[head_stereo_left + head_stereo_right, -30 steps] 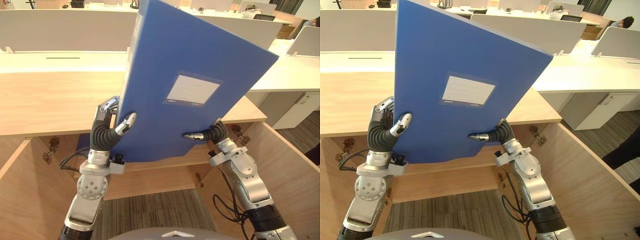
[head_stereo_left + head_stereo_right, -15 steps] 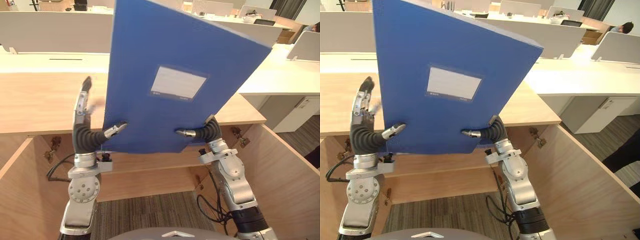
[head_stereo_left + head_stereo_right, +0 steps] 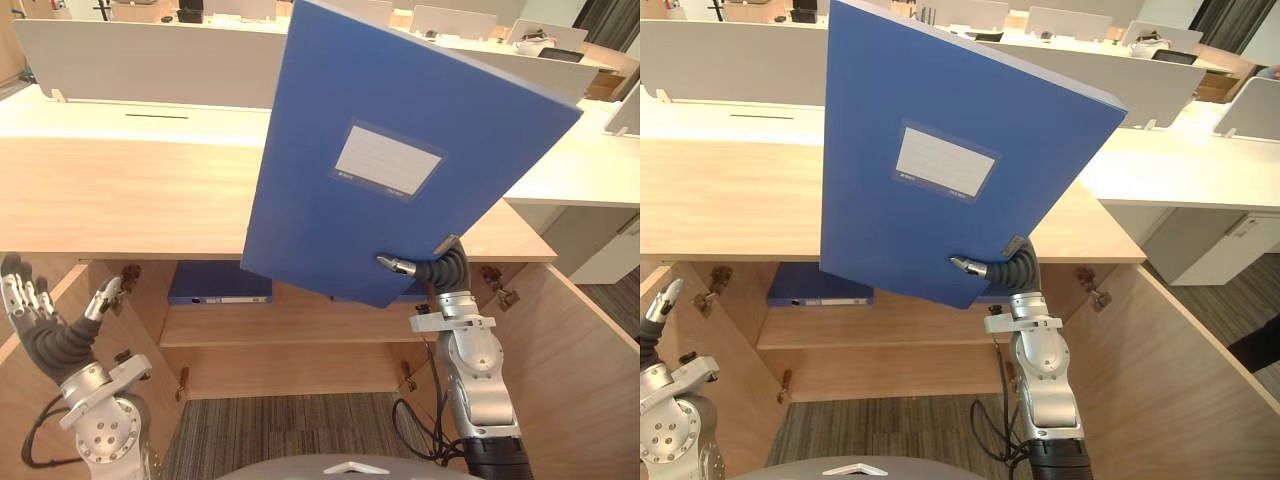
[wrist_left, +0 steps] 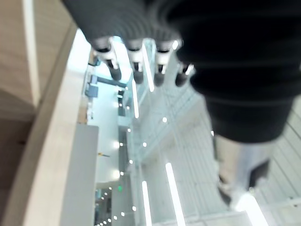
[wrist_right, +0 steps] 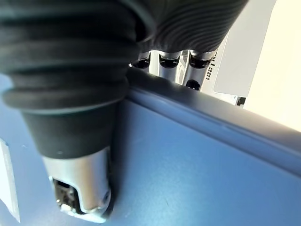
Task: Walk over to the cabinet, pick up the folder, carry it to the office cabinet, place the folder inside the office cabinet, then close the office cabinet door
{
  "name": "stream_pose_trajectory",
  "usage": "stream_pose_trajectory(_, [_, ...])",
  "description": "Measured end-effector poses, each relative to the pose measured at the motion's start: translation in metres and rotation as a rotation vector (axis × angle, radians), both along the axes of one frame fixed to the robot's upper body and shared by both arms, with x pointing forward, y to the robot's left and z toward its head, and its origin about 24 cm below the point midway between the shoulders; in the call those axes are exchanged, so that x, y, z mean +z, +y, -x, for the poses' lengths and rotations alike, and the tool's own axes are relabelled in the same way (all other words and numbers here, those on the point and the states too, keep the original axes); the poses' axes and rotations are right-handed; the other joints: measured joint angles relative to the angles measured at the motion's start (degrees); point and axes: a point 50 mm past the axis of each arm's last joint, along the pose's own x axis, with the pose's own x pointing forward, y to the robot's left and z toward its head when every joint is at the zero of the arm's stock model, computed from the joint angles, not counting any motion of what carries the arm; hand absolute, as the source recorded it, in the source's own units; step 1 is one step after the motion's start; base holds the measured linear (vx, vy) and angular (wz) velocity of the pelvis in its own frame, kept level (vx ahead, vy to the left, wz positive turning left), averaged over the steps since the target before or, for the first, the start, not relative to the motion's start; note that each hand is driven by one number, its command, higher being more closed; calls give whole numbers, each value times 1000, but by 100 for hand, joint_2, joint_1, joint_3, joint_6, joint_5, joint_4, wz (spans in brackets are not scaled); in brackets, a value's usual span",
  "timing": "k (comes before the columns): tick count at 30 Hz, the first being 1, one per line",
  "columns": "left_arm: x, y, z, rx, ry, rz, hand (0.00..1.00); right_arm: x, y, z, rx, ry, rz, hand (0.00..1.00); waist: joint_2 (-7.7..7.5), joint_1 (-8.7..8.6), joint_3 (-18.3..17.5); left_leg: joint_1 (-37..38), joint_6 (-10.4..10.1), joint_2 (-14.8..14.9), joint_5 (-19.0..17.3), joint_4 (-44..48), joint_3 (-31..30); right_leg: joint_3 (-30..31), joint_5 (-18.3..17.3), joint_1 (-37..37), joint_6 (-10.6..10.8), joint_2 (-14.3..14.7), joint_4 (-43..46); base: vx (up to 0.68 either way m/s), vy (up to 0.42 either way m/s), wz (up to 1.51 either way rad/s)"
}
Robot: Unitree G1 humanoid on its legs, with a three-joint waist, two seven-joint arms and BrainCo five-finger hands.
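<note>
Folder [image 3: 400, 220], smooth blue rigid rectangle, tilted above pale wooden cabinet [image 3: 120, 200], pinched at lower edge by right hand [image 3: 440, 270]. Left hand [image 3: 45, 338] low, well apart, fingers loosely spread, empty.

An open-plan office: rows of white desks [image 3: 120, 118] with grey divider screens [image 3: 140, 65] behind a wooden cabinet [image 3: 120, 195].

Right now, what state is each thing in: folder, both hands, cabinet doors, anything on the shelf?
Blue folder: held up in the air, tilted.
Right hand: shut on the blue folder's lower edge.
Left hand: open, low, touching nothing.
Cabinet doors: both swung open.
Second folder: lying flat on the shelf.
</note>
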Motion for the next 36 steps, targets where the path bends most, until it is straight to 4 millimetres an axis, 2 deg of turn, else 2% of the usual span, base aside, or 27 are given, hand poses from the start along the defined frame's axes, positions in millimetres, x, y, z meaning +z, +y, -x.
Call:
stream_pose_trajectory(1, [-14, 3, 2, 11, 75, 30, 0, -2, 0, 1, -14, 7, 11, 100, 1, 32, 0, 1, -2, 7, 2, 0, -13, -14, -17, 11, 19, 3, -2, -13, -4, 9])
stream_pose_trajectory(4, [-31, 4, 5, 9, 166, 65, 0, -3, 0, 0, -19, 16, 28, 100, -1, 61, 2, -6, -3, 13, 3, 0, -18, -20, -17, 11, 19, 3, -7, -4, 0, 1])
stream_pose_trajectory(6, [-52, 4, 6, -13, 264, 105, 0, -5, 0, 0, -27, 33, 54, 100, -2, 69, 3, -28, -3, 17, 3, 0, -28, -29, -17, 2, 19, 1, -14, 0, 0, 0])
stream_pose_trajectory(12, [-101, -4, 10, -84, 508, 179, 0, -12, 5, 1, -13, 66, 87, 100, -69, 58, -24, -88, 2, 17, 10, 1, -37, -29, 16, -47, -1, 1, -10, 0, 0, 0])
stream_pose_trajectory(21, [-145, -17, 14, -199, 743, 190, 0, -26, 13, 2, 23, 125, 88, 100, -49, 59, 13, -90, -13, 17, -3, 1, -1, -8, -11, -79, -42, 13, -2, -1, 1, -1])
stream_pose_trajectory(24, [-161, -16, 21, -212, 839, 193, 0, -26, 17, 3, 22, 122, 89, 100, -40, 28, 39, -93, -28, 24, -16, 1, 26, 8, -11, -98, -44, 16, -2, -19, 12, -5])
stream_pose_trajectory(28, [-185, -20, 36, -265, 991, 203, 0, -28, 31, 4, 61, 118, 126, 100, -37, 9, 41, -106, -43, 57, -35, 2, 89, 62, -1, -141, -60, 22, -18, 3, 7, -9])
stream_pose_trajectory(30, [-197, -23, 46, -304, 1084, 197, 0, -31, 44, 7, 123, 120, 183, 100, -29, 29, 49, -122, -53, 56, -47, 3, 157, 151, 18, -186, -74, 38, -40, 15, 11, -16])
stream_pose_trajectory(34, [-211, -26, 50, -346, 1172, 205, 0, -47, 60, 4, 192, 167, 243, 100, 19, 17, 134, -161, -42, 47, -55, 4, 172, 164, 76, -189, -68, 38, -132, -1, 5, -3])
stream_pose_trajectory(36, [-211, -26, 44, -367, 1186, 171, 0, -51, 71, -2, 242, 166, 316, 100, 92, 70, 402, -206, -41, 59, -51, 15, 310, 320, 101, -352, -91, 36, -19, -40, 27, -26])
